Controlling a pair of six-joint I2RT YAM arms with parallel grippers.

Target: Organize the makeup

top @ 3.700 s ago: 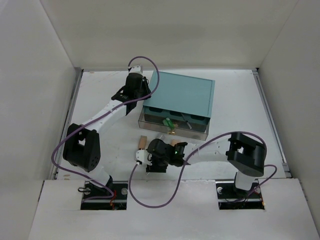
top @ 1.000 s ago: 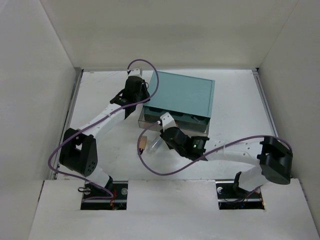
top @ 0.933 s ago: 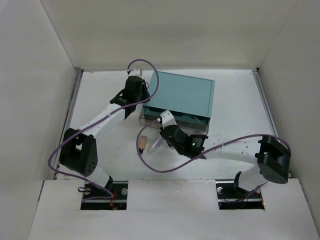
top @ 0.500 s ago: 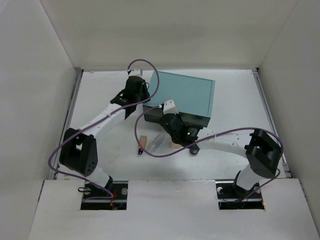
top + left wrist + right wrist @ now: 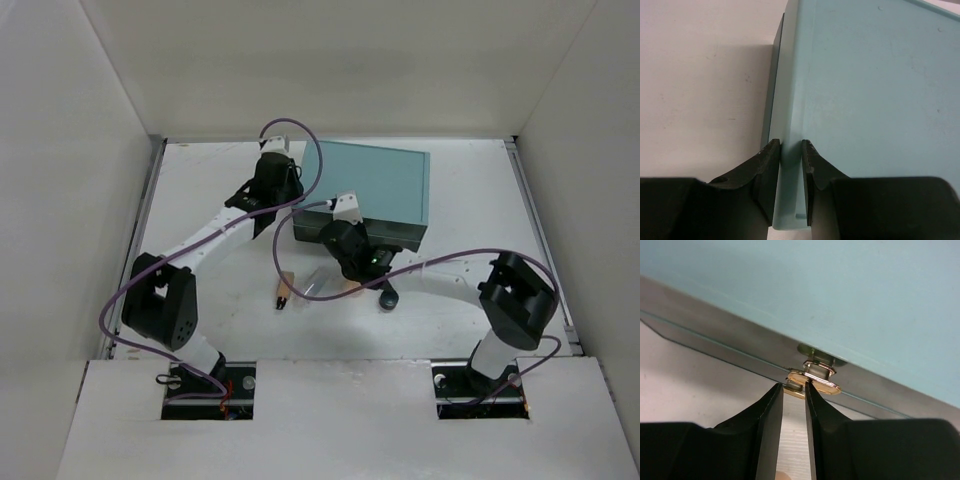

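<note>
Large teal box (image 5: 865, 100): smooth matt shell, plastic-looking, few tiny specks. Clear drawer front (image 5: 715, 322): glossy see-thru plastic. Small gold oval handle (image 5: 815, 381): polished metal, shiny. Left gripper (image 5: 790, 150) & right gripper (image 5: 794, 390) jaws: matt black plastic, tips lightly serrated. White desk (image 5: 700, 75): matt, slightly grainy. Purple cable (image 5: 290, 121): smooth, semi-gloss.

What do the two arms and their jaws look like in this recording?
Both the left arm and the right arm have slim white links joined by bulky black joint housings. A purple cable loops loosely along each one. The jaws are matte black, with curved outer shoulders and flat inner faces lightly ribbed near the tips. No markings are legible.
</note>
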